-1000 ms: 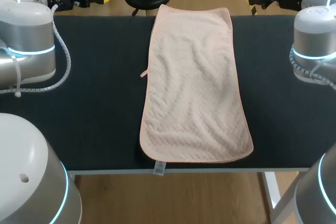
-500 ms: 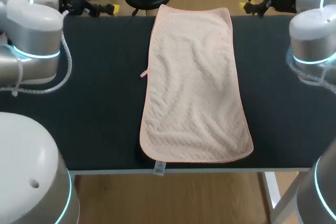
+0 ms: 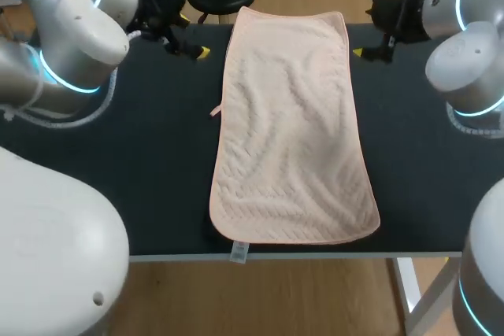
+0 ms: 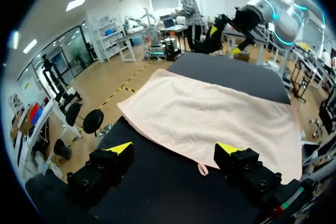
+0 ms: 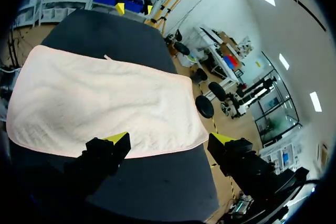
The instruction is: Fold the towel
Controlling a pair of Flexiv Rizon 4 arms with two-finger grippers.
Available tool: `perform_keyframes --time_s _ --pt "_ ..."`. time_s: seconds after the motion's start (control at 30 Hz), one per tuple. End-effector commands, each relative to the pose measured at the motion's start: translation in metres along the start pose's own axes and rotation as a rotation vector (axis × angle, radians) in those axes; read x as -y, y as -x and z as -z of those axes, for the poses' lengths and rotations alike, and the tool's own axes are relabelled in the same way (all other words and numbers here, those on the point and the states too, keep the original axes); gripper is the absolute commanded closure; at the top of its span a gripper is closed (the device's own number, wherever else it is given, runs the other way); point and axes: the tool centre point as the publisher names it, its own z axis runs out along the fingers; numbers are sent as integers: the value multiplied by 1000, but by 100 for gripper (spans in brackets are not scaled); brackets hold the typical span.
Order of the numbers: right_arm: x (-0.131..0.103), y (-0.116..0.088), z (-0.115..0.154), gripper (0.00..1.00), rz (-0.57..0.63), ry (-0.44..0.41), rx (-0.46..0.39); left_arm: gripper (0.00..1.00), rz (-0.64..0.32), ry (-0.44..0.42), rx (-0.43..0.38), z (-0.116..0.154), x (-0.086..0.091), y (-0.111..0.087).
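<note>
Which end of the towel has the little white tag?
The near end of the towel, where the tag hangs over the table edge. The far end shows none.

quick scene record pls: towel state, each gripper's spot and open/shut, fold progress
towel: pink, spread flat, unfolded, running from the far edge to the near edge of the table
left gripper: open, empty, beside the towel's left edge near its far corner
right gripper: open, empty, beside the towel's right edge near its far corner
grasp: neither gripper holds the towel
fold progress: not started
</note>
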Motion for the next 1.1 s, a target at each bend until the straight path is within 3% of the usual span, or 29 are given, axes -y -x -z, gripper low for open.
perform_keyframes --time_s 0.03,0.4,0.57,0.77,0.93,1.1 --pt "-2 8 6 0 448 -374 -311 0 -178 450 -190 1 4 9" --pt "-6 4 3 0 476 -375 -315 0 -185 436 -202 -2 3 6" --pt "-26 -12 -6 0 584 -495 -364 0 -272 590 -235 -19 5 -10" --pt "-31 -37 -16 0 628 -577 -382 0 -336 594 -239 -38 0 -26" --pt "-23 -56 -30 0 600 -662 -418 0 -367 632 -260 -60 -6 -36" --pt "-8 -64 -38 0 435 -708 -401 0 -400 638 -235 -69 -11 -39"
